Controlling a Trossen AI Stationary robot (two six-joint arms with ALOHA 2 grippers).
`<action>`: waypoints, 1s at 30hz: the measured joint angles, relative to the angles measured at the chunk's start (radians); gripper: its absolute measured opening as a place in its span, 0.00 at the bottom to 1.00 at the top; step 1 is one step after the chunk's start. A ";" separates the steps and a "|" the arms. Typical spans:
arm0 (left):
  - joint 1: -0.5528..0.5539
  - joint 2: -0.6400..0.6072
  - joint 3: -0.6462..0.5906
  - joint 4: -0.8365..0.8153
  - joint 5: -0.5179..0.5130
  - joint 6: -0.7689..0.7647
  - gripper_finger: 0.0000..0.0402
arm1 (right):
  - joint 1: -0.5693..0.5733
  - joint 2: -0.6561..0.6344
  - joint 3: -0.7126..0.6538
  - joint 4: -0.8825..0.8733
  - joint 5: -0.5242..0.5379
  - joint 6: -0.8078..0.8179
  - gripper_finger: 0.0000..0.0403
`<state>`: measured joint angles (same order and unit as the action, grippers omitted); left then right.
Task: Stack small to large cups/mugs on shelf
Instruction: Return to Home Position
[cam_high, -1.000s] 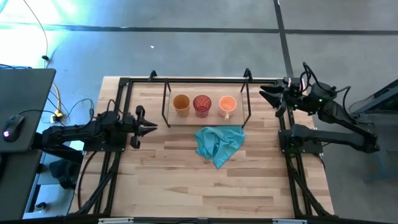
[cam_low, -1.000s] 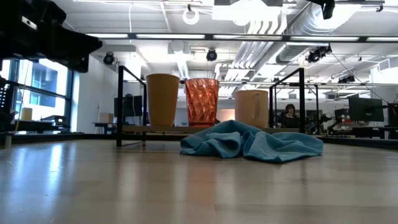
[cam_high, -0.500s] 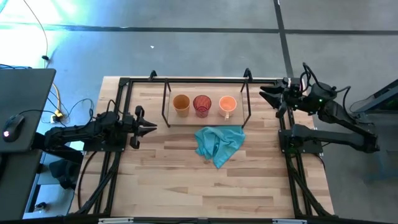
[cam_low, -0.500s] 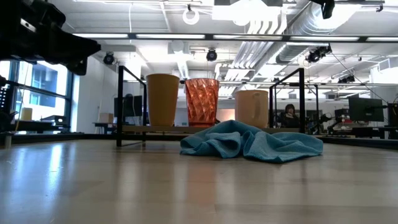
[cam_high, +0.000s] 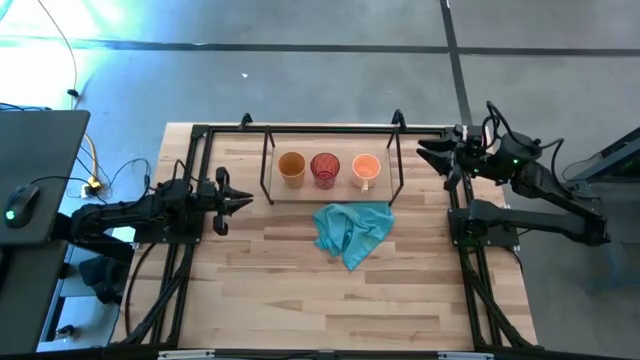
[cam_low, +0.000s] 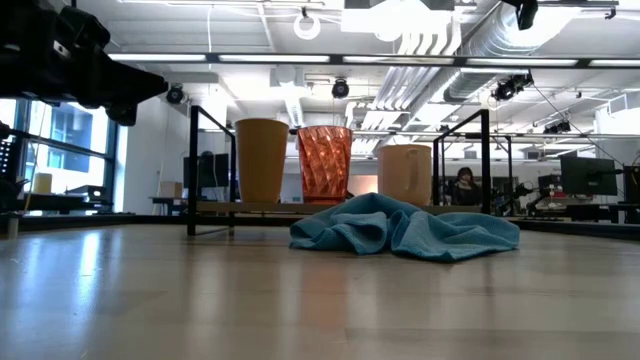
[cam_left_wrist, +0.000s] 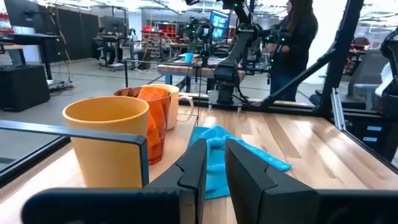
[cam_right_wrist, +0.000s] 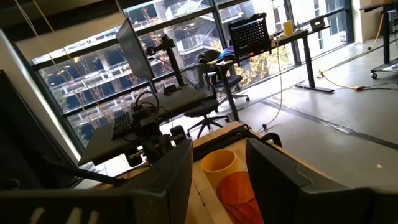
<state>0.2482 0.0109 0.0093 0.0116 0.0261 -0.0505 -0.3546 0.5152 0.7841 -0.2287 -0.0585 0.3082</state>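
Apparently sorted by size, the amber-brown cup (cam_high: 291, 167), red ribbed cup (cam_high: 325, 168) and light orange mug (cam_high: 366, 168) line the shelf (cam_high: 340, 191), so the left gripper (cam_high: 247, 200), narrowly parted, and right gripper (cam_high: 421, 151), partly open, hang empty at the table's (cam_high: 300, 290) edges.

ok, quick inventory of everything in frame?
cup: 1, amber-brown, shelf, left end in the high view
ribbed cup: 1, red translucent, shelf, middle
mug: 1, light orange, shelf, right end
shelf: 1, black frame, wooden board, on table
cloth: 1, teal, crumpled, in front of shelf
table: 1, light wood
person: 1, dark top, room beyond
left gripper: 1, dark, nearly shut, empty, left of shelf
right gripper: 1, dark, open, empty, right of shelf
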 joint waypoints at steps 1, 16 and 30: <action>0.000 0.000 0.000 0.000 0.000 0.000 0.12 | 0.000 0.000 0.000 0.000 -0.003 0.002 0.35; 0.000 0.000 0.000 0.000 -0.019 -0.007 0.12 | 0.004 0.000 0.000 0.000 -0.075 0.031 0.35; 0.000 0.000 0.000 0.000 -0.019 -0.007 0.12 | 0.141 0.000 -0.155 0.089 -0.119 -0.057 0.35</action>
<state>0.2485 0.0109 0.0097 0.0113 0.0072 -0.0578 -0.2132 0.5151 0.6290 -0.1393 -0.1771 0.2515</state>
